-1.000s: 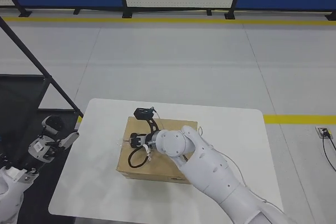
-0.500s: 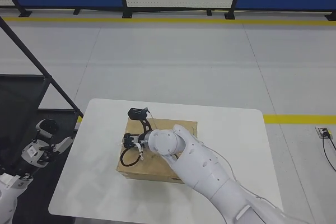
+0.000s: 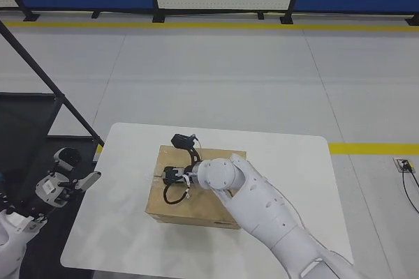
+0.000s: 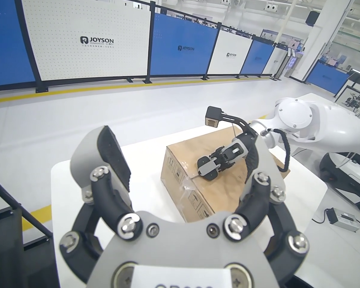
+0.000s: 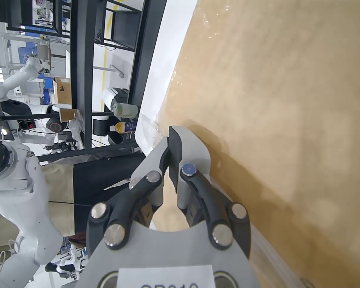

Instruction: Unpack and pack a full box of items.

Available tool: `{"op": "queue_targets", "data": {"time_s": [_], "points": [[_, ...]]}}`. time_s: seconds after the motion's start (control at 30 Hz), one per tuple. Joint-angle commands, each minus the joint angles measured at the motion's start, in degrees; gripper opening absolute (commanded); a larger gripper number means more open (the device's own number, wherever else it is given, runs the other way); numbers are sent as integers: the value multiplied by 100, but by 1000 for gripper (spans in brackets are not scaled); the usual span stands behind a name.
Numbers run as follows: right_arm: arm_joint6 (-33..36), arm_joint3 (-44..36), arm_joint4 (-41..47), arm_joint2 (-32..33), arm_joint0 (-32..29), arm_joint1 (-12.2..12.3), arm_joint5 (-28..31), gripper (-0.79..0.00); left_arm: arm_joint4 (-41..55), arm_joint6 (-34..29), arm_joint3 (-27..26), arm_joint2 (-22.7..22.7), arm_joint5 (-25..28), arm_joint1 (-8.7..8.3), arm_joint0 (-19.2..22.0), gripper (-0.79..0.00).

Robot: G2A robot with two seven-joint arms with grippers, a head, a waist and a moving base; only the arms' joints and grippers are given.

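A closed brown cardboard box (image 3: 209,202) lies in the middle of the white table (image 3: 126,223). Clear tape (image 4: 188,182) covers its seam and wrinkles over the end that faces the left arm. My right gripper (image 3: 170,174) rests low on the box top (image 5: 273,91) near that taped end. Its pads (image 5: 174,148) are pressed together, so it is shut, with nothing visible between them. My left gripper (image 3: 91,178) hangs off the table's left side, apart from the box (image 4: 180,166). It is open and empty (image 4: 186,160).
A black metal frame (image 3: 42,77) slants past the table's far left corner, close to the left arm. Bare table surface runs around all sides of the box. A yellow floor line (image 3: 377,148) lies to the right.
The right gripper swung toward the box's left edge, then came back slightly to the right on the box top. The left gripper dipped away from the table and returned.
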State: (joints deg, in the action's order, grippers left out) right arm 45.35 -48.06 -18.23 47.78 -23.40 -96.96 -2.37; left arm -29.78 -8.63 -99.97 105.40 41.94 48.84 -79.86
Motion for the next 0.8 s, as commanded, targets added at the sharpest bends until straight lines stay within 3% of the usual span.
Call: {"op": "queue_targets", "data": {"time_s": [0.0,0.37,0.5,0.77], "points": [[58,-366,-181,159,-177,108,-129,-785,-12,-18,-5,-31,-2,3,34,0],[721,-2498,-1501,1093,-1305,671,-1088,-785,-41,-125,-45,-140,-32,22,163,0],[598,-3140,-1777,1335,-1715,787,-975,-785,-56,-150,-57,-168,-49,28,198,0],[1042,-3739,-2195,1680,-2107,955,-1185,-785,-74,-205,-54,-194,-45,38,255,0]]}}
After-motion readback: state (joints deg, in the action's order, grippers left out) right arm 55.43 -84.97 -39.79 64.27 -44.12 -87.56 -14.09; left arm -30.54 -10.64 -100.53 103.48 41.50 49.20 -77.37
